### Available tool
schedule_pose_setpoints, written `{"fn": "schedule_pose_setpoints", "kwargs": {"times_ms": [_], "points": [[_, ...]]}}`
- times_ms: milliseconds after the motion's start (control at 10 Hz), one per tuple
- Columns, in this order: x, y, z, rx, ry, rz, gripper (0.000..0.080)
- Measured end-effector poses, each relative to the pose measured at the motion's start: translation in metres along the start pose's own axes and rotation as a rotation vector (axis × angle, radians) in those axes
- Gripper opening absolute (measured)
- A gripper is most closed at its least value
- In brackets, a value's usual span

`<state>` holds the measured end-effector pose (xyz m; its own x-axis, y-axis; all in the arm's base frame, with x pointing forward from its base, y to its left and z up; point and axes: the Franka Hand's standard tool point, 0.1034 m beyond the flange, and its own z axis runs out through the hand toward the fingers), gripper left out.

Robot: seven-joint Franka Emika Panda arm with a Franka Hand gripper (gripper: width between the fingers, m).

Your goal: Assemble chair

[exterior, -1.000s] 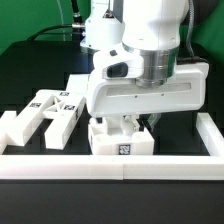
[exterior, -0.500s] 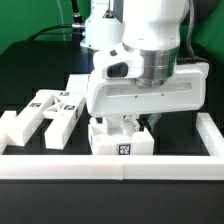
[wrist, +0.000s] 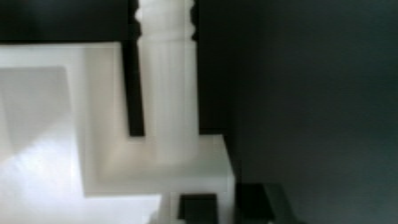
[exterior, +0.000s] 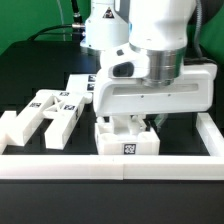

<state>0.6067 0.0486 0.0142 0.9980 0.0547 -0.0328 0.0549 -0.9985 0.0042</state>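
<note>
A white blocky chair piece (exterior: 128, 143) with a black-and-white tag on its front stands just behind the front rail. My gripper (exterior: 128, 124) reaches down onto it from above, mostly hidden under the wide white hand. In the wrist view a white slab (wrist: 54, 110) carries an upright round bar (wrist: 166, 70). My gripper (wrist: 231, 205) shows as two dark fingertips close together at the slab's corner block. It appears shut on this chair piece.
One loose white tagged chair piece lies at the exterior view's left. The long white border rail (exterior: 110, 167) runs along the front and up the right side (exterior: 210, 135). The marker board (exterior: 80, 85) lies behind the arm.
My hand and the tagged chair piece under it have shifted together a little toward the exterior view's right. The loose piece at the left has not moved.
</note>
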Motion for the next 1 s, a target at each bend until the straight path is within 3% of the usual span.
{"fn": "schedule_pose_setpoints", "kwargs": {"times_ms": [300, 1000], "points": [[0.02, -0.021, -0.001, 0.004, 0.029, 0.022, 0.0034], [0.038, -0.055, -0.003, 0.009, 0.029, 0.033, 0.0034]]}}
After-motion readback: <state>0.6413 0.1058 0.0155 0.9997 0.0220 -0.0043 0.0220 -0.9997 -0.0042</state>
